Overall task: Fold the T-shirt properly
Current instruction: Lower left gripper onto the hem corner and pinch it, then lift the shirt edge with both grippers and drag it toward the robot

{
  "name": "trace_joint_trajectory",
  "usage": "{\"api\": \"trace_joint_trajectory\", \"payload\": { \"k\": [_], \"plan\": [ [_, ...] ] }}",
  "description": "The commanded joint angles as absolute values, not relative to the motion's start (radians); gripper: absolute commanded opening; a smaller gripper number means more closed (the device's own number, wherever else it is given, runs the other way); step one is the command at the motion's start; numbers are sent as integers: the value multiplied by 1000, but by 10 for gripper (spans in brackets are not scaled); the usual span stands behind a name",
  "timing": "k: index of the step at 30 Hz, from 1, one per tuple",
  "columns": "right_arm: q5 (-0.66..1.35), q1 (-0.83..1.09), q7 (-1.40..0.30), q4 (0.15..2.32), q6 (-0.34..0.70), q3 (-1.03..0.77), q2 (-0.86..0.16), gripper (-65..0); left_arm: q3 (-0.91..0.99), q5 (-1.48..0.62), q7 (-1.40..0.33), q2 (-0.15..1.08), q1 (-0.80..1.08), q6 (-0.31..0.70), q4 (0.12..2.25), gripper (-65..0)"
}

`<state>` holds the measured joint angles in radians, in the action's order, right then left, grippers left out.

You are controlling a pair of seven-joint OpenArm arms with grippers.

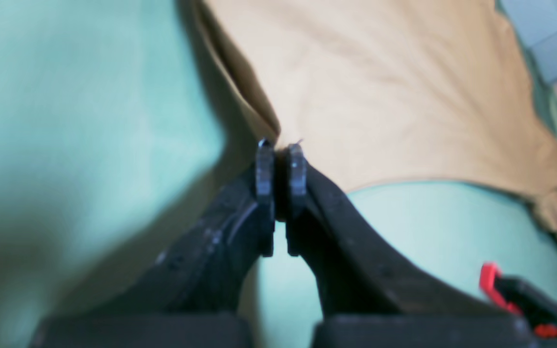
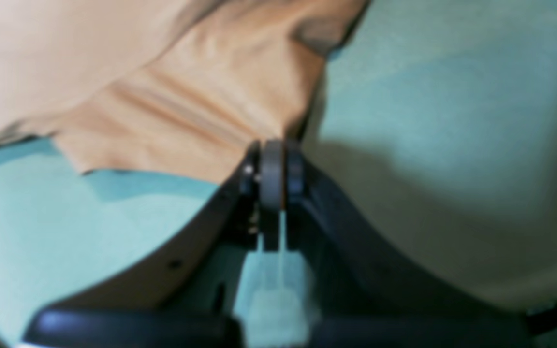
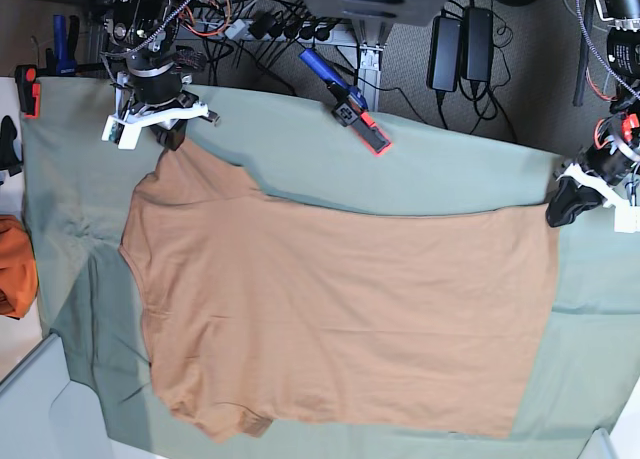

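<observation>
Both hands are pinching the T-shirt [image 3: 340, 309]: left hand [image 1: 281, 145] clamping its hem corner, right hand [image 2: 273, 145] clamping a sleeve. Its held edge is lifted off the green-covered surface [image 3: 450, 169], with no fold made yet.

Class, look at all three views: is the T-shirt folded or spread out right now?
Spread. In the base view the T-shirt is held open in one layer over the green cloth, both sleeves showing, no section doubled over.

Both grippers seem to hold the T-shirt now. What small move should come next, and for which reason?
Probably lift both corners a little higher together. The left gripper is shut on the T-shirt at its hem corner and the right gripper is shut on a sleeve, while the shirt is spread out with its held edge raised above the green cloth.
</observation>
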<state>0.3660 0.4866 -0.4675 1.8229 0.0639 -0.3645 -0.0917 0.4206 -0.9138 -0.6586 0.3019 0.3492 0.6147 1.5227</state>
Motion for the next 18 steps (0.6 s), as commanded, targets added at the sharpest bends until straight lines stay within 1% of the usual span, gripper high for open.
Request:
{"api": "trace_joint_trajectory", "payload": {
  "k": [1, 6, 9, 18],
  "plan": [
    [380, 495, -453, 1860, 78, -376, -100, -650, 438, -947, -640, 319, 344, 641, 1538, -650],
    [408, 507, -457, 1932, 79, -387, -100, -650, 464, -993, -661, 328, 329, 641, 1538, -650],
    [408, 504, -457, 1967, 99, -387, -100, -650, 464, -1013, -664, 342, 321, 641, 1538, -650],
    [408, 426, -473, 1972, 150, -387, -134, -650, 463, -962, -664, 352, 226, 640, 1538, -650]
  ]
}}
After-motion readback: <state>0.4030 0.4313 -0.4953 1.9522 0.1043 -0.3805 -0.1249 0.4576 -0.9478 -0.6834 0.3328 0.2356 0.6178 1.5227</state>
